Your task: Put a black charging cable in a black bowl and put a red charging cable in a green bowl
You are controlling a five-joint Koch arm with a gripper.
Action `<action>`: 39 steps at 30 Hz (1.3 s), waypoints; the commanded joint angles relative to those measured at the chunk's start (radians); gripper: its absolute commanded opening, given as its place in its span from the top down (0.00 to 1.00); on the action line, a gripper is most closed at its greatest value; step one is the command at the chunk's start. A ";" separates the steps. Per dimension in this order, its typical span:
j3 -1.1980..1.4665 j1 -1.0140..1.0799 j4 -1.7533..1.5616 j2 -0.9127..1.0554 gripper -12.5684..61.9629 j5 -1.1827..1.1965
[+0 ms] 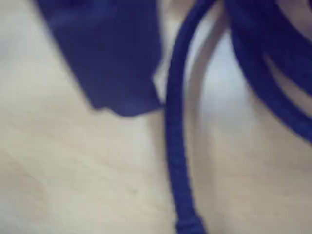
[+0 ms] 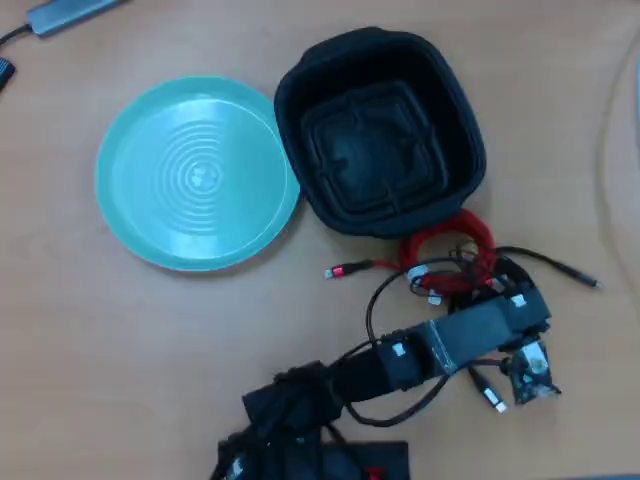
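Note:
The overhead view has the pale green bowl point(image 2: 198, 172) at the left and the black bowl point(image 2: 380, 130) to its right, both empty. The red charging cable point(image 2: 448, 243) lies coiled on the table just below the black bowl's rim. Tangled with it, the black charging cable point(image 2: 560, 268) trails off to the right. My gripper point(image 2: 497, 282) hangs low over this tangle, its fingertips hidden under the arm. The wrist view is blurred and very close: a dark cable strand point(image 1: 175, 146) lies on the table beside one dark jaw. Nothing there shows a grip.
The arm's base point(image 2: 300, 420) sits at the bottom centre of the overhead view, with its own black wires looping nearby. A grey device point(image 2: 70, 12) lies at the top left edge. Bare wooden table point(image 2: 120, 340) spreads at the lower left.

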 commanded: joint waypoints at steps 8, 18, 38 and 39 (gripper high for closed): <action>-0.089 -0.021 0.081 0.011 0.60 0.000; -0.100 -0.017 0.071 0.015 0.92 0.098; -0.189 0.224 0.078 0.377 0.92 0.233; -0.189 0.241 0.078 0.396 0.92 0.255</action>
